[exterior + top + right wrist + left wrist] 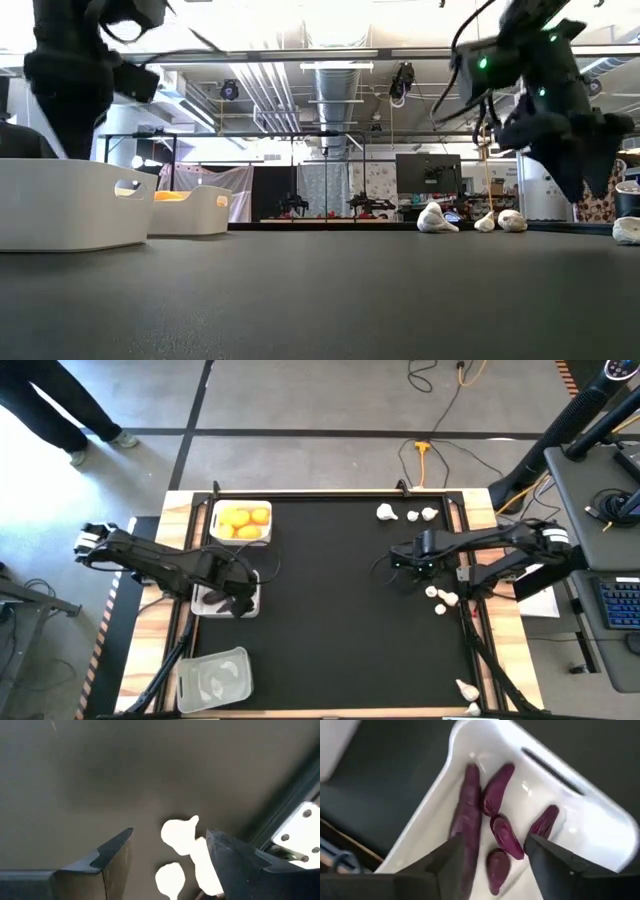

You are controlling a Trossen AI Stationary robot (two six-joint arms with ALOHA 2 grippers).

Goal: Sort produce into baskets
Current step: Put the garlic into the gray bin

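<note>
My left gripper (240, 602) (495, 840) is open over the white tray (203, 603) at the table's left edge. Several dark purple sweet-potato pieces (470, 815) lie on that tray's floor, and the fingers stand above them. My right gripper (418, 568) (170, 832) is open above the black mat at the right, just beside a cluster of three white garlic bulbs (438, 600) (179, 837) that lie on the mat. A second white tray (214, 520) holds yellow-orange fruits (244, 522). A clear tray (190, 690) at the near left is empty.
Three more garlic bulbs (408, 514) (485, 222) lie at the mat's far right, and others (466, 688) at the near right corner. Rig struts (480, 650) run along both sides of the mat. A person's legs (60, 405) show beyond the far left corner.
</note>
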